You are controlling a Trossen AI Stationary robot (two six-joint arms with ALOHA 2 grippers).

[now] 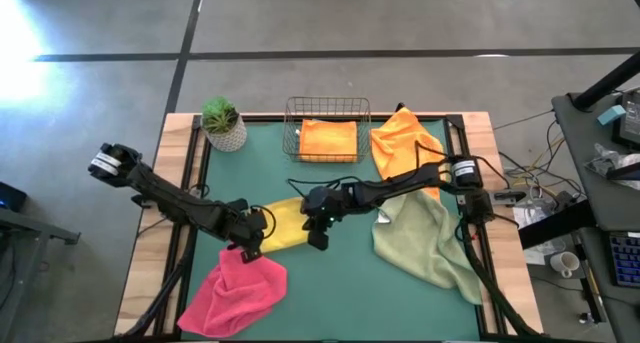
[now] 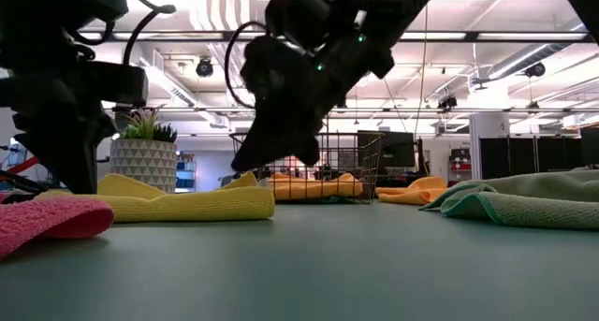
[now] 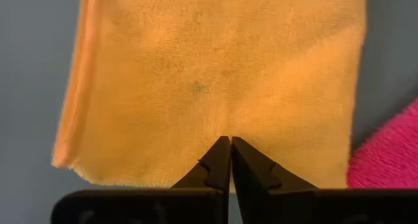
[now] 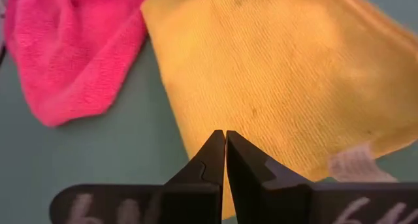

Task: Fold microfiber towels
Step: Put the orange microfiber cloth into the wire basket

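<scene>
A yellow towel (image 1: 285, 223) lies folded flat on the green table top between my two grippers; it also shows in the low view (image 2: 187, 201). My left gripper (image 1: 252, 251) is shut at the towel's left end (image 3: 215, 67), beside a crumpled pink towel (image 1: 235, 288). My right gripper (image 1: 318, 241) is shut at the towel's right end (image 4: 294, 74); in the low view its tips (image 2: 239, 167) stand just over the cloth. A sage green towel (image 1: 425, 238) and an orange towel (image 1: 405, 143) lie crumpled at the right. A second orange towel (image 1: 328, 140) lies folded in the basket. No teal towel shows. My left gripper's shut fingertips (image 3: 222, 152) meet the yellow towel's top face near its edge (image 3: 228, 123), coming from above and pointing down. A faint crease runs off from the tips. Whether cloth is caught between them I cannot tell. My right gripper: I cannot tell whether its shut tips touch the towel.
A wire mesh basket (image 1: 300, 113) stands at the back middle, with a small potted plant (image 1: 223, 123) to its left. Bare green table top lies along the near edge between the pink and sage towels. The table has flat wooden sides with black rails (image 1: 160, 213).
</scene>
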